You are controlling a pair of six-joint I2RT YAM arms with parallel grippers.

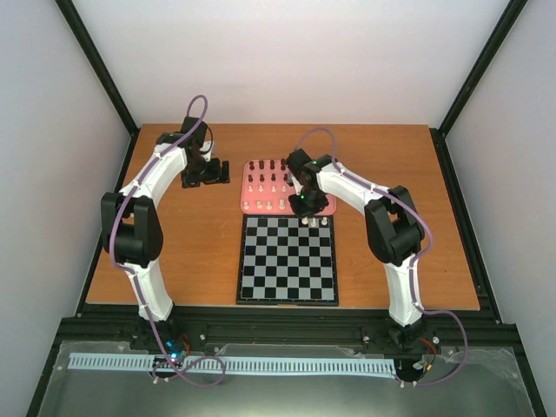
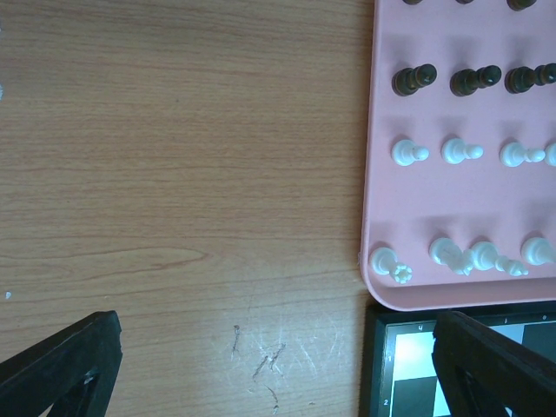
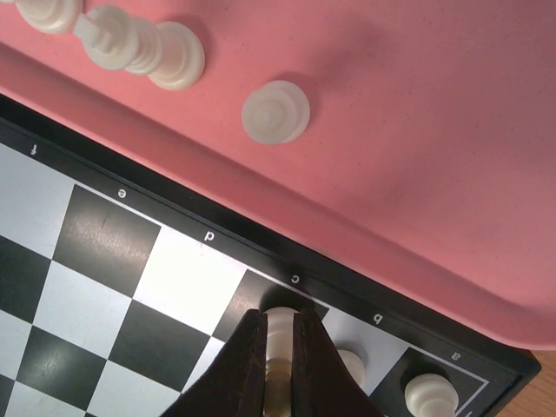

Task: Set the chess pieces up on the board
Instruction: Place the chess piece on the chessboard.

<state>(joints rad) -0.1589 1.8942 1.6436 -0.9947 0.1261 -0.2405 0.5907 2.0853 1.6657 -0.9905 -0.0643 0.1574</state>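
**Top external.** An orange-brown wooden desk [image 1: 174, 261] carries a flat, square, black-and-pale-grey checkered board [image 1: 288, 269] with a thin black border, at near centre. A plain pink rounded-corner plastic tray [image 1: 246, 208] lies against the board's far edge. Tiny chess pieces [image 1: 268, 186] stand in rows in the tray, dark brown-black ones farther back and cream-white ones nearer. The white left arm [image 1: 148, 217] reaches to the bare desk just left of the tray. The white right arm [image 1: 395, 230] reaches to the tray-board boundary. A few cream pieces stand on the board's far row, toward its right end.

**Left wrist.**
- The left jaws stand wide apart over bare wood with nothing between them.
- The tray's left part is in view. It holds a row of dark pieces, then two rows of cream pieces, all of them upright.
- A corner of the board shows at lower right.

**Right wrist.**
- The right jaws are together, clamped on a slim cream piece [image 3: 280, 339] over the dark square lettered c in the edge row.
- Whether its base touches the board cannot be told.
- Two more cream pieces stand just beside it, on the b and a squares.
- In the tray above, one cream piece stands upright and so does another.
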